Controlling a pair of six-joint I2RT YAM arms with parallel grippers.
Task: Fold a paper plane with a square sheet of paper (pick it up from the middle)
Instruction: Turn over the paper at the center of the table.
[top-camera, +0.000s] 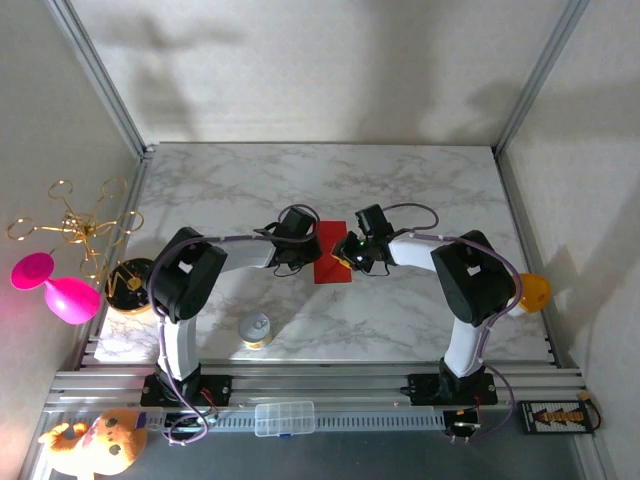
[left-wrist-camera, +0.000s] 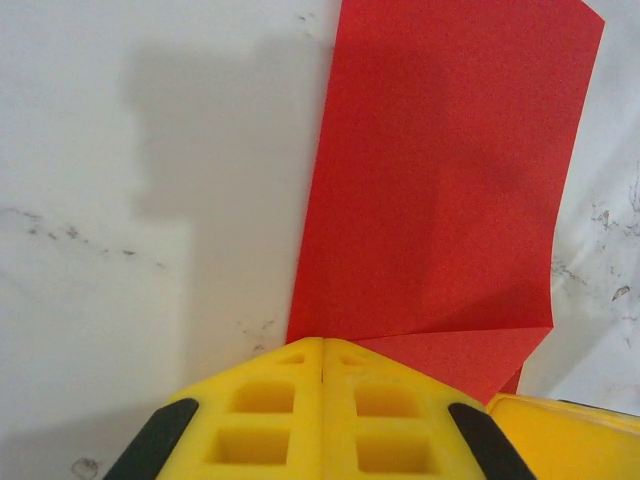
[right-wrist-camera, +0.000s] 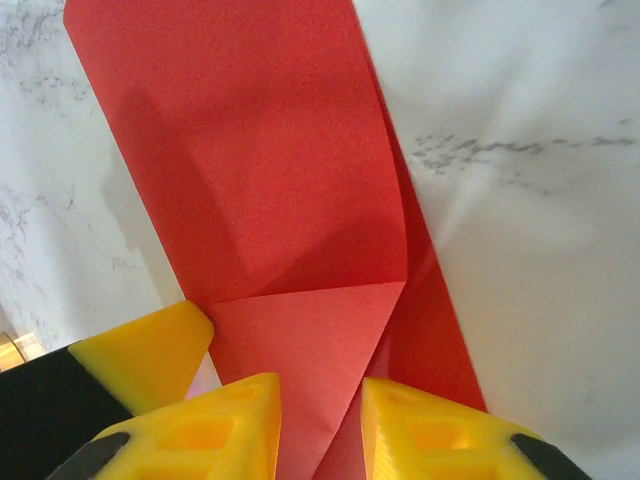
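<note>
The square sheet of paper is bright red and lies mid-table, folded over into a tall rectangle. The left wrist view shows its top layer flat, and one near corner is turned in as a triangle flap. My left gripper is shut, its joined yellow tips resting at the paper's near edge beside that flap. My right gripper comes in from the other side. Its jaws stand a little apart over the flap's point, and nothing is pinched between them. One left finger sits just beside it.
A small can stands on the marble near the front left. Off the table's left edge are a pink balloon-like toy, a gold wire stand and a black round object. An orange thing sits past the right edge.
</note>
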